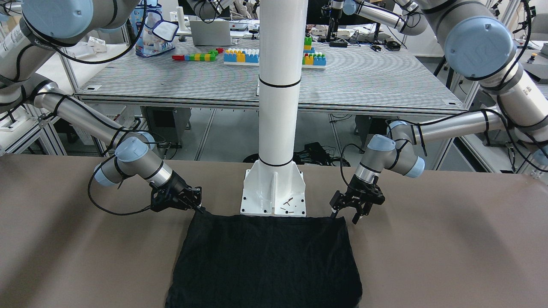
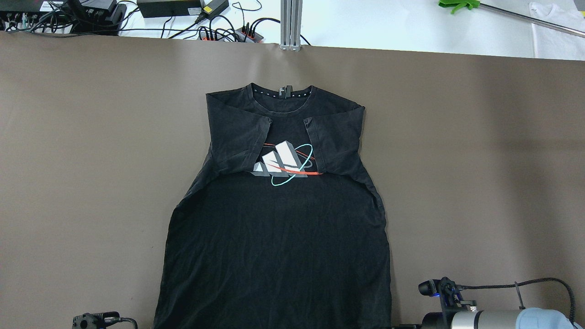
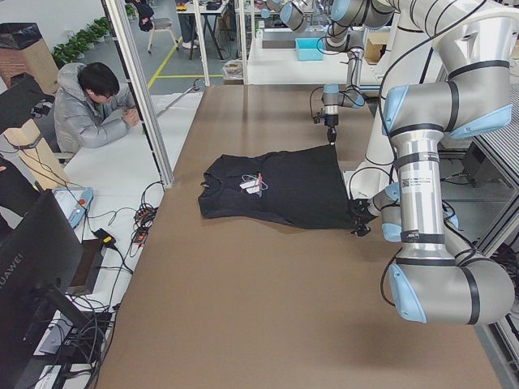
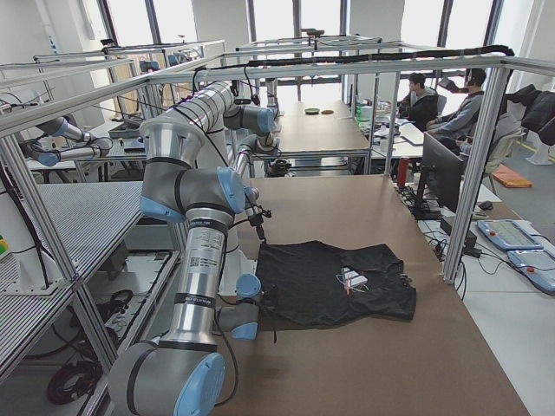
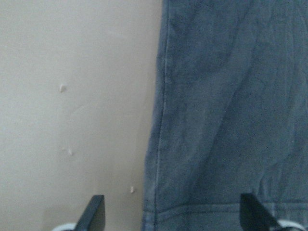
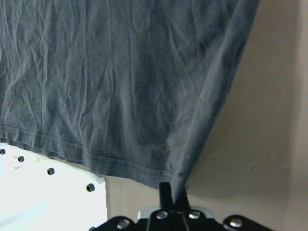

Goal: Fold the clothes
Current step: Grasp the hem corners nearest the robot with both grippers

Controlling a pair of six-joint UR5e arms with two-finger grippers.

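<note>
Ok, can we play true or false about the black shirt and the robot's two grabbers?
1. Both sleeves of the shirt are folded in over its front. True.
2. The right gripper is open and off the shirt. False: it is shut on a corner of the hem.
3. The left gripper is open. True: its fingers stand apart, with the shirt's side edge between them.
4. The collar lies next to the white pillar. False: the hem lies by the pillar's base, and the collar is at the far end.
5. The shirt is folded in half. False: its body lies flat at full length.
</note>
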